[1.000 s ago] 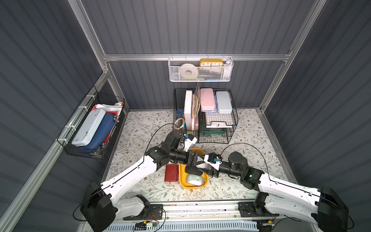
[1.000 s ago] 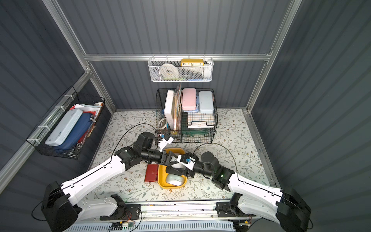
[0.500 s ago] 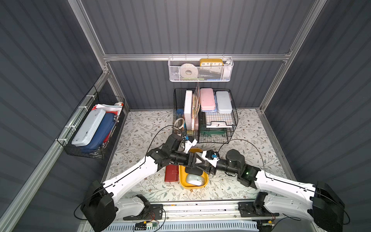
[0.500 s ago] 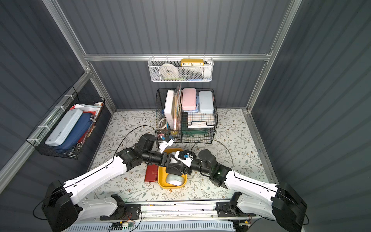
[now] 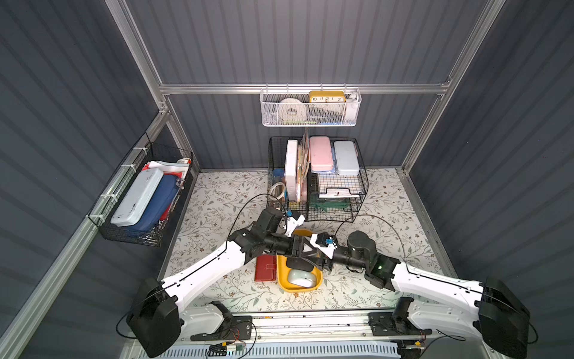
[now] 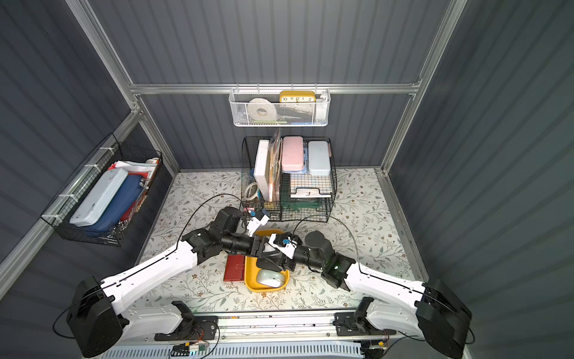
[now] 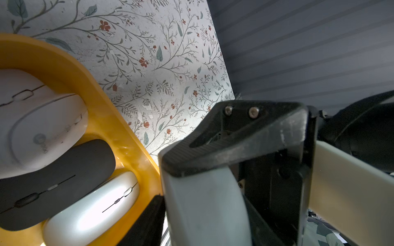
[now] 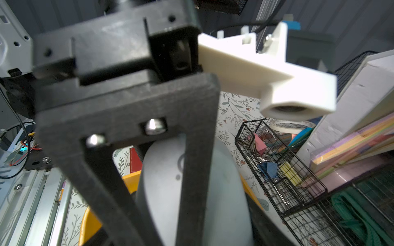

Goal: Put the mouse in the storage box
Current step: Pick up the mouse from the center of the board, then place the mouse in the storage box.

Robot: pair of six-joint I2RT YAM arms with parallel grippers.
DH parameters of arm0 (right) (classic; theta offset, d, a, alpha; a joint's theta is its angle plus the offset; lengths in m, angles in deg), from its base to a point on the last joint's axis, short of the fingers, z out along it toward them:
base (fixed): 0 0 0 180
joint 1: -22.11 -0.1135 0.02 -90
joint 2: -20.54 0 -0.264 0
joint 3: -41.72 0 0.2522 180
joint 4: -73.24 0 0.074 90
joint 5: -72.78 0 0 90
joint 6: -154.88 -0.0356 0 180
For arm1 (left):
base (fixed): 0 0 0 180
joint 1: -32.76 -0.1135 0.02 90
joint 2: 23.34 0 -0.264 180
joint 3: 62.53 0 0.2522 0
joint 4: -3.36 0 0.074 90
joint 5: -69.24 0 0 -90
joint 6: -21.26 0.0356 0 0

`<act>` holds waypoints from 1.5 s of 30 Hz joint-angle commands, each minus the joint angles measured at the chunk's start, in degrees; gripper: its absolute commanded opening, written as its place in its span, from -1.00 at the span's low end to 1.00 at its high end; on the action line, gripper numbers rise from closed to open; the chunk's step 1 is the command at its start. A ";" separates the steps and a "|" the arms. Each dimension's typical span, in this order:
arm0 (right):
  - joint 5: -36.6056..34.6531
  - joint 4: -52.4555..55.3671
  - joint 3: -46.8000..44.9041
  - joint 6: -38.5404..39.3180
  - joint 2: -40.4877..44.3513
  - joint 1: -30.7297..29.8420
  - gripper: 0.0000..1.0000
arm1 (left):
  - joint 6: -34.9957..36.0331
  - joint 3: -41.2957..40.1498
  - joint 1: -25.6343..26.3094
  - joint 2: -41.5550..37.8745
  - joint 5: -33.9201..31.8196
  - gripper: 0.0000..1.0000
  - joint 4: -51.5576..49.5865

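The yellow storage box (image 5: 281,277) (image 6: 248,275) lies on the floral mat near the front. In the left wrist view it (image 7: 119,132) holds a white mouse (image 7: 38,123), a black one (image 7: 57,181) and a silvery one (image 7: 91,208). Above the box, both grippers meet tip to tip. A pale grey mouse (image 7: 204,202) (image 8: 223,191) stands on edge between them. My left gripper (image 5: 306,248) (image 7: 204,213) is shut on it from one side. My right gripper (image 5: 314,258) (image 8: 213,223) is shut on it from the other. From above, the fingers hide the held mouse.
A red wallet (image 5: 266,268) lies against the box's left side. A black wire rack (image 5: 357,199) with cases and clips stands just behind. A white mesh basket (image 5: 310,118) hangs on the back wall, a black basket (image 5: 139,230) on the left wall. A metal rail (image 5: 310,323) runs along the front.
My right gripper has carried the grey mouse leftward to my left gripper above the box. My left jaws have closed onto the mouse.
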 commanded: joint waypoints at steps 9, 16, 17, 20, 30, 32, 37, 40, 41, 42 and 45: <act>0.84 -2.13 1.47 -0.68 0.53 -0.33 -0.43 | -0.07 2.15 0.23 1.39 -1.14 -0.52 -0.47; -1.35 -2.46 0.43 -1.54 1.47 -0.32 0.54 | -0.08 2.12 0.18 0.37 -3.20 -0.66 -1.12; -4.03 -3.14 -0.03 -1.85 1.81 -0.32 0.72 | -0.03 2.15 0.20 0.26 -3.68 -0.67 -1.34; -6.86 -3.98 -1.54 -2.66 3.47 -0.31 0.98 | 0.14 2.15 0.14 -0.17 -4.92 -0.68 -1.98; -20.75 -7.84 -9.67 -5.28 13.49 1.58 0.98 | 0.38 1.52 -0.29 -2.47 -7.92 -0.69 -4.13; -23.35 -8.45 -11.68 -7.21 15.78 3.11 0.98 | 0.40 1.11 -0.32 -2.71 -8.57 -0.69 -4.74; -30.47 -6.06 -15.05 -11.91 20.53 6.40 0.98 | 0.03 -0.56 -0.38 -4.10 -8.79 -0.69 -4.58; -32.05 -4.47 -16.85 -14.66 22.61 8.21 0.98 | -0.88 -2.60 -0.39 -4.25 -8.88 -0.69 -3.26; -32.27 -4.63 -17.61 -15.61 23.17 8.75 0.98 | -0.95 -3.20 -0.38 -4.00 -8.64 -0.69 -2.76; -32.71 -5.54 -18.76 -16.12 23.84 9.12 0.98 | -1.25 -3.85 -0.38 -3.60 -8.32 -0.69 -2.21; -33.41 -4.70 -20.43 -16.67 27.79 9.21 0.98 | -2.54 -5.85 -0.38 -2.93 -7.84 -0.69 -0.66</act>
